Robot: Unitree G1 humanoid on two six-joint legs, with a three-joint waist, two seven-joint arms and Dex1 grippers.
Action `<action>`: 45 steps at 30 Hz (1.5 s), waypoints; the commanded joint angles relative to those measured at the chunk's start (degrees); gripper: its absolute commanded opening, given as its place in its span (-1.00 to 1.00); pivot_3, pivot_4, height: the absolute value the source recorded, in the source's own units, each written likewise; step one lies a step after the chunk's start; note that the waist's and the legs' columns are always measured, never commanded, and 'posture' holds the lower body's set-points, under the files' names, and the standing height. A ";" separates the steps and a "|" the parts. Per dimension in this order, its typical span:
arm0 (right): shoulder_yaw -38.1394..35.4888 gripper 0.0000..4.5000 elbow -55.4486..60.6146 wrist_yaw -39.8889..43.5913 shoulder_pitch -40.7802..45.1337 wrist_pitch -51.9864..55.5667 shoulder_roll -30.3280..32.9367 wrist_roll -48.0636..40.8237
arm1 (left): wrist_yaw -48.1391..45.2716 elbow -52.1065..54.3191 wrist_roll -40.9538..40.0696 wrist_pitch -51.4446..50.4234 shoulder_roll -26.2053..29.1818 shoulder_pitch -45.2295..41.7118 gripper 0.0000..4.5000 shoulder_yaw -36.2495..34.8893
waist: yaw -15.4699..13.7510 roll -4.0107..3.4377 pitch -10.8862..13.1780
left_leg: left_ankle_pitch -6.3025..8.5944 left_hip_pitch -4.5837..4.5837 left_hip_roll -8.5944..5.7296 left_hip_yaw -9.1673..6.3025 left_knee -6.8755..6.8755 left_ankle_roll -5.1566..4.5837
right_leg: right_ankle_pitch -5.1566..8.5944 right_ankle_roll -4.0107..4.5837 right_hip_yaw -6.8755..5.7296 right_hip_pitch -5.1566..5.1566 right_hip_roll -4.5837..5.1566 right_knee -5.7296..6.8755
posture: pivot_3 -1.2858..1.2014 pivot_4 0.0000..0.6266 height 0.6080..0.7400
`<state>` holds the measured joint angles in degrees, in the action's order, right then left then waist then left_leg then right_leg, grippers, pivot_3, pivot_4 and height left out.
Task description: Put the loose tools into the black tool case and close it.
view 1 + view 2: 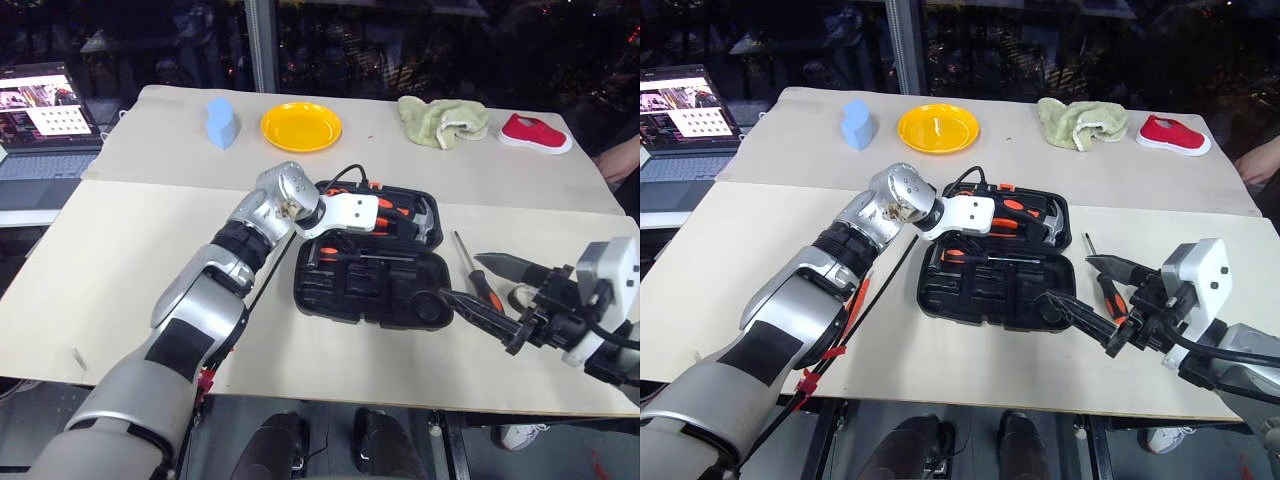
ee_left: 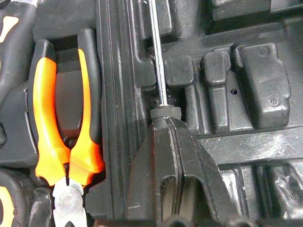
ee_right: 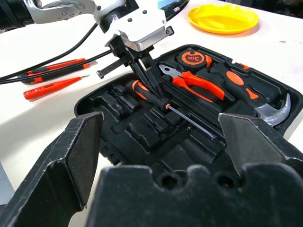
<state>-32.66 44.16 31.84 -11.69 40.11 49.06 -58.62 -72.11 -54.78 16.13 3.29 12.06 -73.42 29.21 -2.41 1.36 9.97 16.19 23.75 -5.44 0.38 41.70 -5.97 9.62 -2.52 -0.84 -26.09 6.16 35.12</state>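
We see the case [image 1: 368,285] lying open on the table [image 1: 120,290], its hinge running across the middle. The far half holds the pliers [image 3: 196,85], a hammer [image 3: 265,106] and a round orange-and-black tape measure [image 3: 193,58].

The left gripper [image 3: 154,87] reaches down over the case from the robot's left, its jaws clamped on the handle of a screwdriver [image 3: 161,101]. In the left wrist view the two black fingers [image 2: 163,161] meet around the handle's collar, and the bare shaft [image 2: 157,52] runs on ahead of them along the moulded recesses near the hinge. The right wrist view shows the black-and-orange handle lying in the near half of the case, the shaft pointing toward the right gripper.

The right gripper [image 1: 495,290] hangs just beyond the case's right end, roughly level, jaws wide apart and holding nothing. Between its fingers in the head views lies a second screwdriver [image 1: 478,275] on the table, just beside the case.

On the table past the case's other side, seen in the right wrist view, lie the utility knife [image 3: 57,65] and the slim orange tester [image 3: 49,88], close together and both outside the case.

Farther back on the table are a yellow plate [image 1: 301,127], a blue object [image 1: 221,122], a green cloth [image 1: 442,120] and a red shoe [image 1: 535,133]. A laptop [image 1: 45,130] sits off the table's left edge.
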 commanded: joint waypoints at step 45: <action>-33.82 1.00 -9.89 9.19 -38.21 -3.14 -12.07 4.44 | -18.13 63.64 -50.64 -49.76 38.60 35.13 0.99 -29.40 | 2.09 -0.56 -0.52 | 0.61 -2.61 0.13 0.06 -0.92 0.22 | 1.16 -0.20 0.75 1.90 0.22 -0.17 | 0.03 -0.52 1.00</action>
<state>-65.99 33.96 41.29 -51.57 37.26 34.70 -53.97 -90.85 6.18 -32.85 -46.63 50.39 -38.44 0.23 -0.32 0.80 9.45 16.80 21.13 -5.32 0.48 40.75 -5.72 10.68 -2.86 -0.01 -24.24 6.35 34.97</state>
